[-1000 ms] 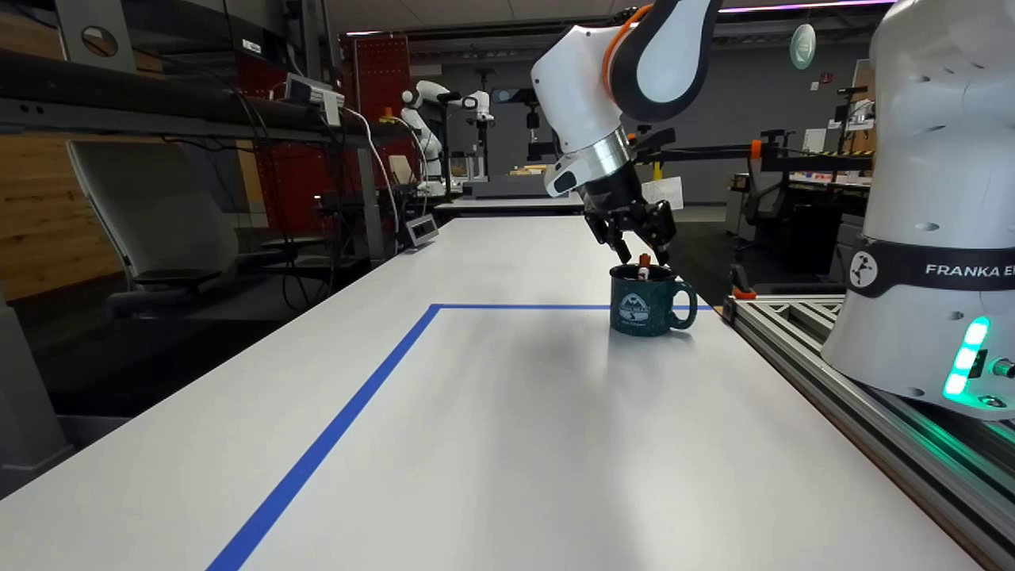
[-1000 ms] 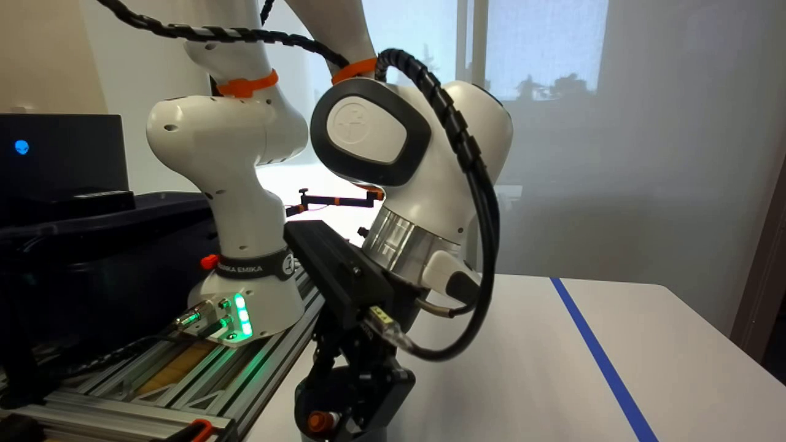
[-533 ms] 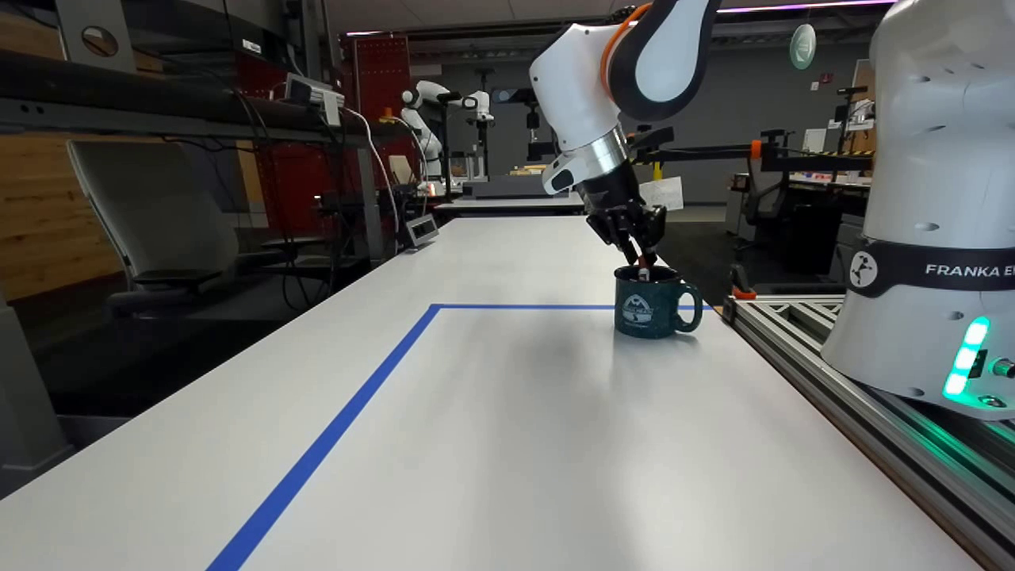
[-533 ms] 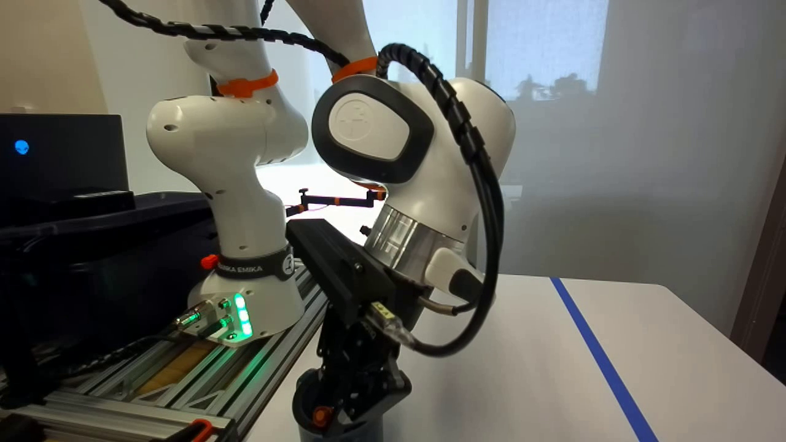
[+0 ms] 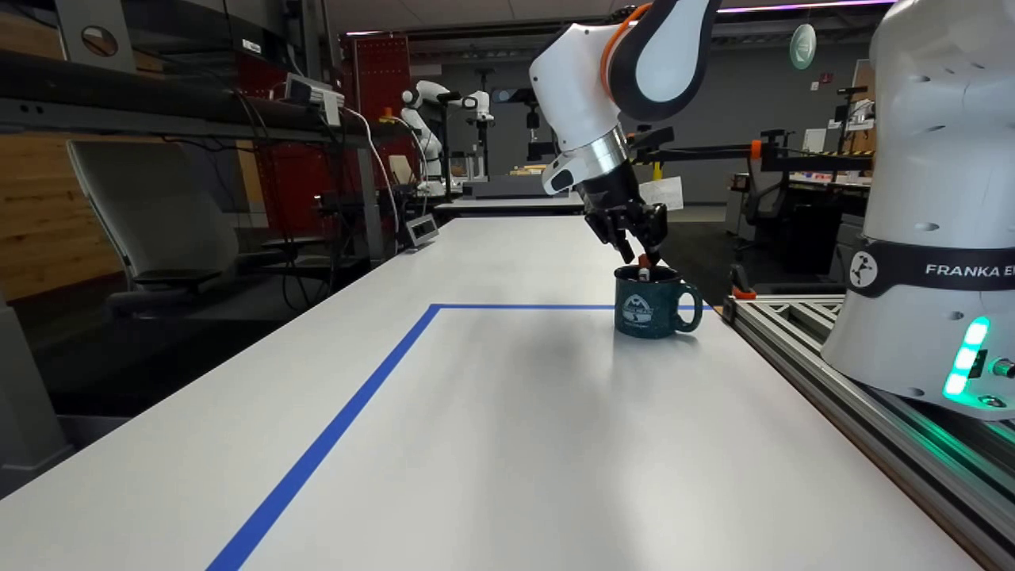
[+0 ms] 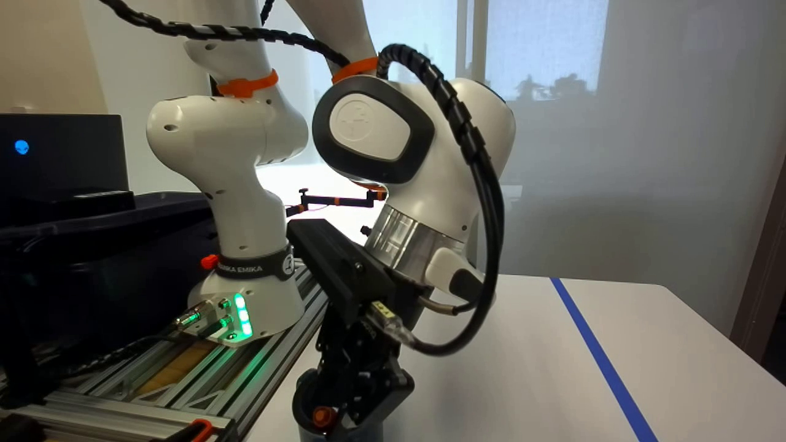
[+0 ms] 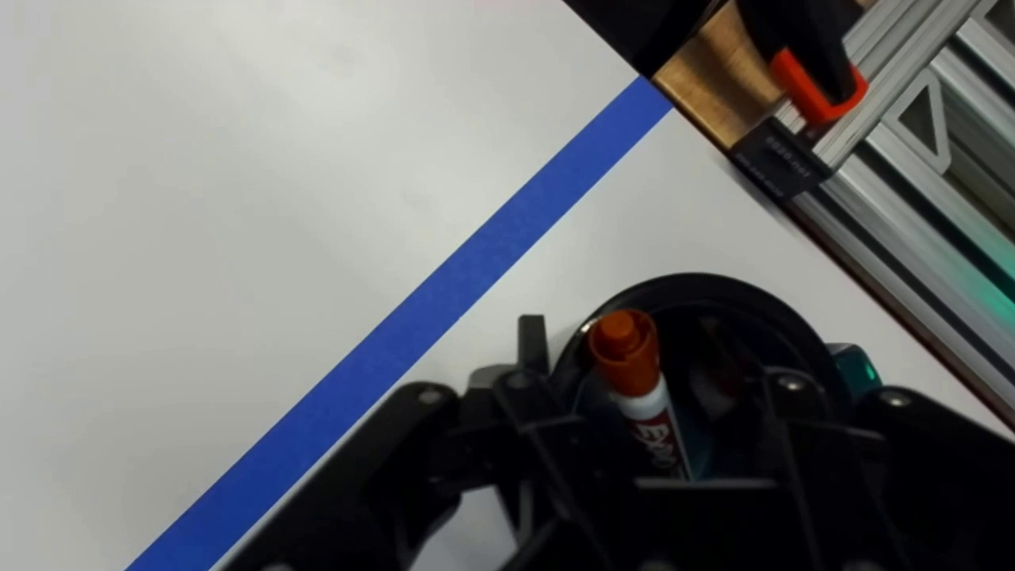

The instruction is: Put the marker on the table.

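Note:
The marker (image 7: 634, 373) has an orange cap and a white barrel with a dark red label. It leans inside the dark teal mug (image 5: 650, 316), its cap sticking up at the rim; the cap also shows in an exterior view (image 6: 323, 417). Its lower end is hidden. The mug stands upright on the white table (image 5: 492, 428). My gripper (image 5: 641, 257) points down at the mug's mouth, tilted, its fingertips partly open on either side of the marker's cap. In the wrist view a gap shows between the left finger and the marker; the right fingertip is too dark to make out.
Blue tape (image 7: 468, 270) crosses the table beside the mug. A metal rail (image 7: 912, 238) and an orange-tipped clamp (image 7: 821, 91) lie along the table edge near the mug's handle. The robot base (image 5: 928, 333) stands on the rail.
The gripper moved sideways slightly and its fingers drew together, then parted a little again. The mug shifted slightly toward the rail, the marker still inside it.

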{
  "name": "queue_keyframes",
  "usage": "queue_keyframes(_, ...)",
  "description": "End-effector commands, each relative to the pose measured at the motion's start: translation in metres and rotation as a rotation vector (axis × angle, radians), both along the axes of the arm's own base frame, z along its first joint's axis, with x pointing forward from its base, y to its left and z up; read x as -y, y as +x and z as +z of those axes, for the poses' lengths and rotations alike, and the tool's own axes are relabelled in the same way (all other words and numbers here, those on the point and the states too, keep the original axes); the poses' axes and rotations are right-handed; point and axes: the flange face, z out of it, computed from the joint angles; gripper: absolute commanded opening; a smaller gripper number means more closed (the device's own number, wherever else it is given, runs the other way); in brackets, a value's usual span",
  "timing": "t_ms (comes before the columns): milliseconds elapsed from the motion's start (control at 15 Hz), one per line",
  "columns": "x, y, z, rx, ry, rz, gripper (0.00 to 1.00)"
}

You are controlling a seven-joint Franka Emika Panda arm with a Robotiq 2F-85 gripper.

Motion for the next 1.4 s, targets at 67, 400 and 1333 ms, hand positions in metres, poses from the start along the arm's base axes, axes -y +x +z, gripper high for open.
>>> queue_keyframes(67,-0.0009,-0.0005,0.0046,0.010,-0.025,0.021,0.47)
queue_keyframes(400,-0.0036,0.0007,0.0073,0.003,-0.034,0.040,0.35)
queue_keyframes(1333,-0.0073,-0.0045,0.0079,-0.036,-0.049,0.069,0.12)
